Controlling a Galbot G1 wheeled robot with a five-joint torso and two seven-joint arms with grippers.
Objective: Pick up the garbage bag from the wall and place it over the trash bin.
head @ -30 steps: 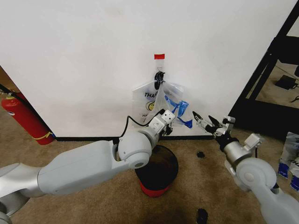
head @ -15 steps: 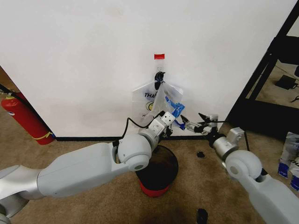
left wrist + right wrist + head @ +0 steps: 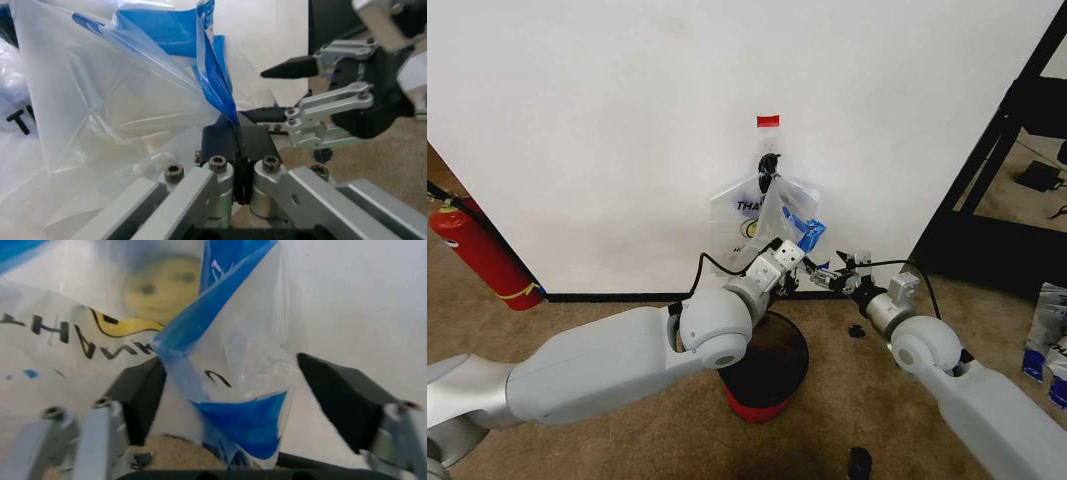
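Translucent garbage bag pinched in left end effector, lower part hidden.

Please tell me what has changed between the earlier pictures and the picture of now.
The right hand has moved left, toward the garbage bag, and now its open fingers sit on either side of the bag's blue corner. The left hand stayed in place, shut on the bag's blue edge. The bag still hangs from the hook on the wall, and the trash bin has not moved.
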